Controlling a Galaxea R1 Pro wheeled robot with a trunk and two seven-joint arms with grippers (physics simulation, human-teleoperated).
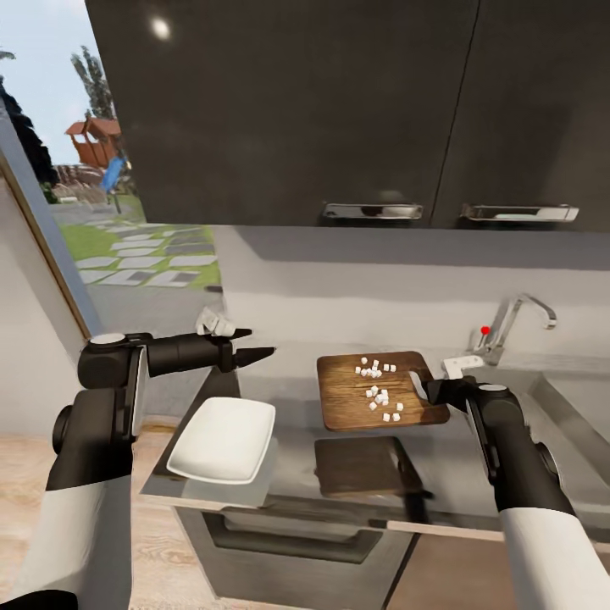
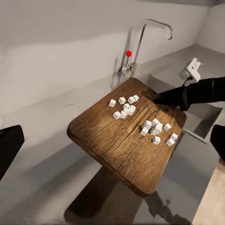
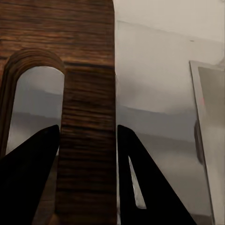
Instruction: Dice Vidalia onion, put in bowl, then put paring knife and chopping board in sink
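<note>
Right of the bowl [image 1: 224, 440], the right end effector [image 3: 86, 140], clamped on the raised chopping board [image 1: 356, 398], could spill diced onion [image 1: 377, 394] if tilted early.

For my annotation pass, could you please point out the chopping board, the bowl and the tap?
chopping board [image 1: 347, 398]: head view, bare wood left of the dice.
bowl [image 1: 224, 439]: head view, inner floor.
tap [image 2: 140, 40]: left wrist view, upright pipe.

The right arm reaches forward with its right gripper [image 1: 426, 389] clamped on the handle end of the chopping board [image 1: 356, 398], fingers [image 3: 28, 173] straddling it, while the left arm, elbow bent, points its left gripper [image 1: 263, 352] sideways, holding nothing.
</note>
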